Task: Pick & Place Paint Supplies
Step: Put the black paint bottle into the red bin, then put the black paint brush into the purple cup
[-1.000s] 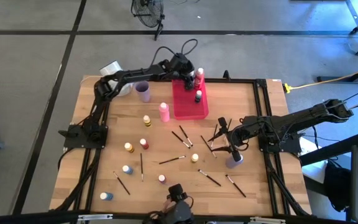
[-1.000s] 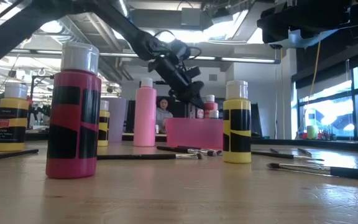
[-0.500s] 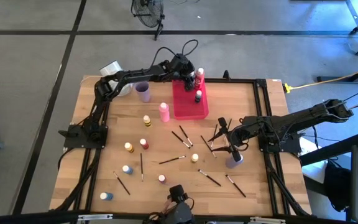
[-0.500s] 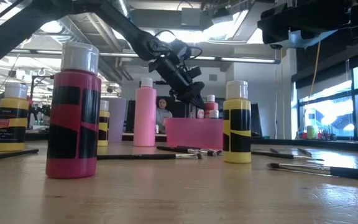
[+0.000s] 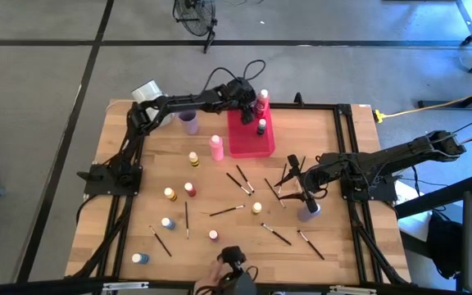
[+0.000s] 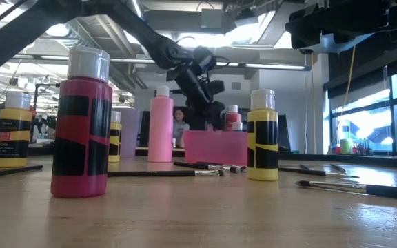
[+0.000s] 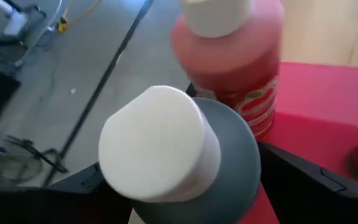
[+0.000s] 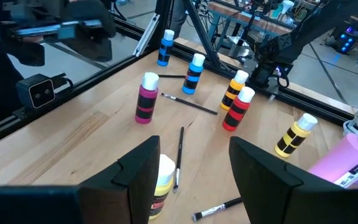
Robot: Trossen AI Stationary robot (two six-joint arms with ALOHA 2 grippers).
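Observation:
A pink-red tray [image 5: 248, 141] lies at the table's far side, with a red bottle [image 7: 241, 68] and a dark bottle [image 5: 261, 127] standing in it. My left gripper [image 5: 251, 102] is over the tray's far end, open. A grey, white-capped bottle [image 7: 229, 155] stands tilted between its fingers, just in front of the wrist camera. My right gripper [image 5: 288, 178] hovers open and holds nothing above loose paintbrushes [image 5: 240, 180] right of centre, a yellow bottle [image 8: 163, 177] on the table to its left. More paint bottles [image 5: 169, 194] stand on the table's left half. My left gripper's fingers [image 7: 291, 177] stand on either side of the grey bottle's shoulder [image 7: 241, 168], coming slanting down from the table's left. Whether they touch it, I cannot tell. The bottle's foot is hidden below the picture.
A lilac cup [image 5: 188, 121] and a tall pink bottle [image 5: 217, 147] stand left of the tray. Brushes [image 5: 226, 211] lie scattered over the middle and near side. A purple bottle [image 5: 308, 211] stands under the right arm. A person [image 6: 181, 120] shows beyond the table.
My left gripper has rolled at the wrist and tipped lower over the tray's far end; in the low view its tip now sits nearer the tray's wall. The right arm has kept still.

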